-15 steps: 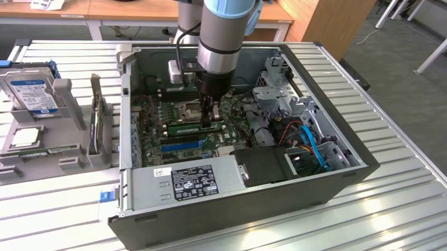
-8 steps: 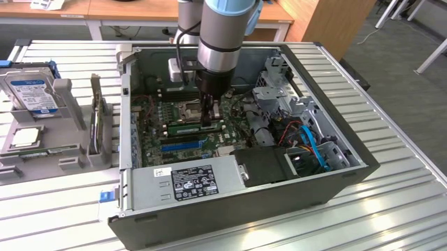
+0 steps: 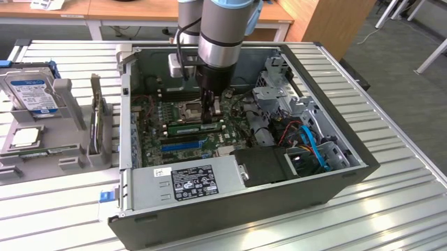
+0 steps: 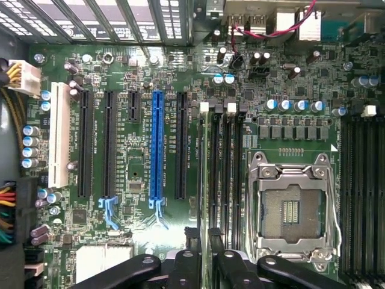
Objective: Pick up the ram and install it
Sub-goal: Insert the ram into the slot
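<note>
The ram (image 3: 187,127) is a long green stick standing on edge on the motherboard, just in front of the CPU socket (image 3: 190,110). My gripper (image 3: 213,111) comes straight down onto it from above, its dark fingers on either side of the stick near one end. In the wrist view the ram (image 4: 208,180) appears edge-on, lined up with the black memory slots (image 4: 225,168) beside the socket (image 4: 293,208). My gripper (image 4: 208,268) is shut on it. Whether the stick is pressed fully into its slot I cannot tell.
The open computer case (image 3: 328,125) lies on a slatted metal table. A blue expansion slot (image 4: 157,144) and black slots run parallel to the ram. A power supply (image 3: 188,180) fills the near side and cables (image 3: 307,141) crowd the exterior view's right. A hard drive (image 3: 31,94) stands outside, on the exterior view's left.
</note>
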`<state>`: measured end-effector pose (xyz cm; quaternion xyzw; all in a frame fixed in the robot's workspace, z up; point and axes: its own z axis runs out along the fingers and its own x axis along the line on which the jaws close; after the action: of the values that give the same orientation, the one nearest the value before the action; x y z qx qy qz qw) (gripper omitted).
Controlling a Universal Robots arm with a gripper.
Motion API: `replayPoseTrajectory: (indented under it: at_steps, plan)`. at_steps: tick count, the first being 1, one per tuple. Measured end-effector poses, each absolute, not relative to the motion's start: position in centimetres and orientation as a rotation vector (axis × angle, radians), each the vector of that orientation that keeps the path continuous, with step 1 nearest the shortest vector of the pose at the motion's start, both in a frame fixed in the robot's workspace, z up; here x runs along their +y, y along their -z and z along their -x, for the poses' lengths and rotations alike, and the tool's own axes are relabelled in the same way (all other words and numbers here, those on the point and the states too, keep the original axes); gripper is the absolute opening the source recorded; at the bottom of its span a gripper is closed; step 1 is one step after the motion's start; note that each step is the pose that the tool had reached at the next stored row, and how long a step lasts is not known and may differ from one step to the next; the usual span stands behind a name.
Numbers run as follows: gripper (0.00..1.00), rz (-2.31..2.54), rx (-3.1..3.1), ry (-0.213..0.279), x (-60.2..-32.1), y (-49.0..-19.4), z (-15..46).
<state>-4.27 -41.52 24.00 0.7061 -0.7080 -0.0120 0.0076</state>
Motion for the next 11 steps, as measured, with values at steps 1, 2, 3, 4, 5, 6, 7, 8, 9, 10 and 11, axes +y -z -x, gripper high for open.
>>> replayPoseTrajectory:
  at_steps: [1, 2, 3, 4, 5, 6, 7, 8, 9, 10, 11]
  plan:
    - [0.19, -2.207, -2.214, 0.038, -41.5, -24.1, 4.3]
    - [0.19, -2.207, -2.214, 0.038, -41.5, -24.3, 4.3]
    - [0.19, -2.207, -2.214, 0.038, -41.5, -24.5, 4.3]
    - [0.19, -2.207, -2.213, 0.038, -41.5, -24.6, 4.2]
    - [0.19, -2.207, -2.214, 0.038, -41.5, -24.8, 4.2]
    - [0.19, -2.207, -2.214, 0.038, -41.5, -24.9, 4.2]
    - [0.19, -2.207, -2.214, 0.038, -41.5, -25.0, 4.2]
    - [0.19, -2.207, -2.214, 0.038, -41.5, -25.2, 4.2]
    - [0.19, -2.207, -2.214, 0.038, -41.5, -25.3, 4.2]
    - [0.19, -2.207, -2.214, 0.038, -41.5, -25.4, 4.2]
    - [0.19, -2.207, -2.214, 0.038, -41.5, -25.5, 4.2]
